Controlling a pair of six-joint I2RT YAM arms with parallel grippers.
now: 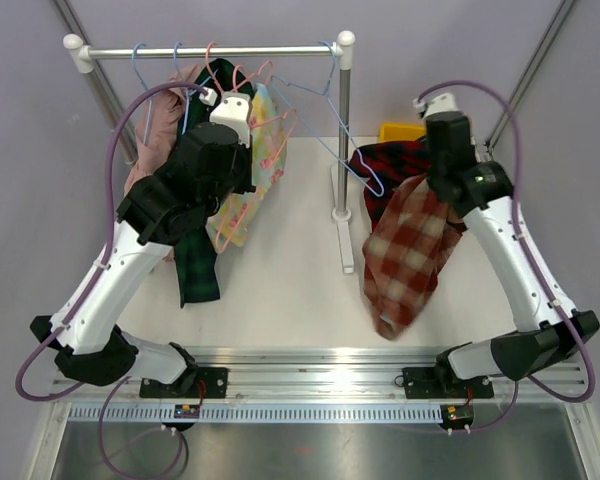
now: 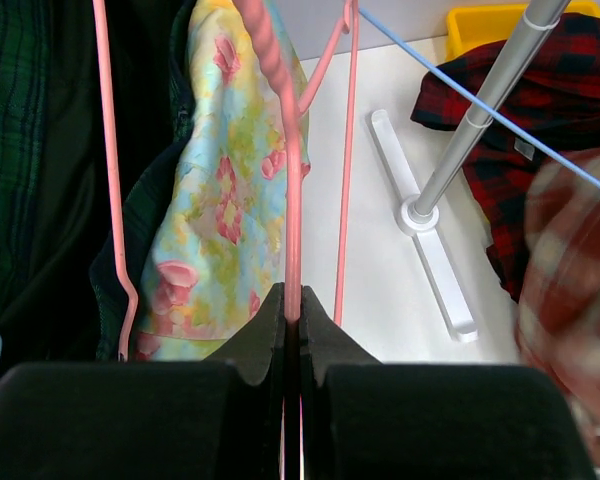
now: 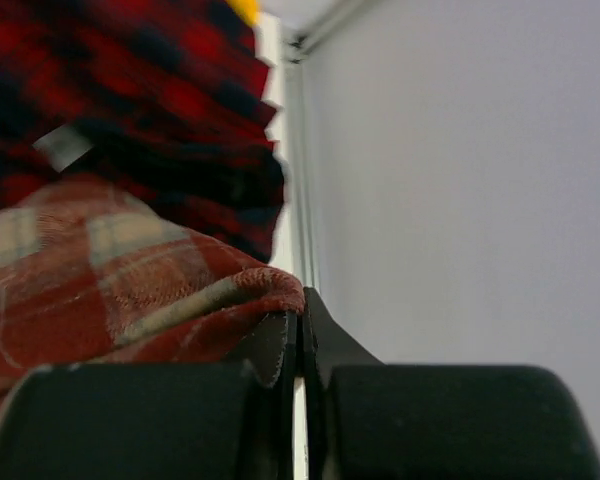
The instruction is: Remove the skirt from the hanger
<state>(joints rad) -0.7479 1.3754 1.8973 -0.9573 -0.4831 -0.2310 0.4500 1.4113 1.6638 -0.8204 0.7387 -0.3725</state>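
Note:
A red-and-cream plaid skirt (image 1: 410,250) hangs in the air at the right, over the table. My right gripper (image 3: 300,300) is shut on its top edge. A blue wire hanger (image 1: 325,110) slants down from the rail to the top of that skirt; I cannot tell whether they are still joined. At the left, my left gripper (image 2: 292,300) is shut on the bar of a pink hanger (image 2: 292,200) in front of a floral skirt (image 2: 220,210).
The rack's rail (image 1: 220,50) also holds a dark green plaid garment (image 1: 195,260) and a pink garment (image 1: 155,135). Its right post (image 1: 343,130) stands on a white foot (image 1: 344,240). A dark red plaid garment (image 1: 390,160) lies behind the hanging skirt, beside a yellow bin (image 1: 400,130).

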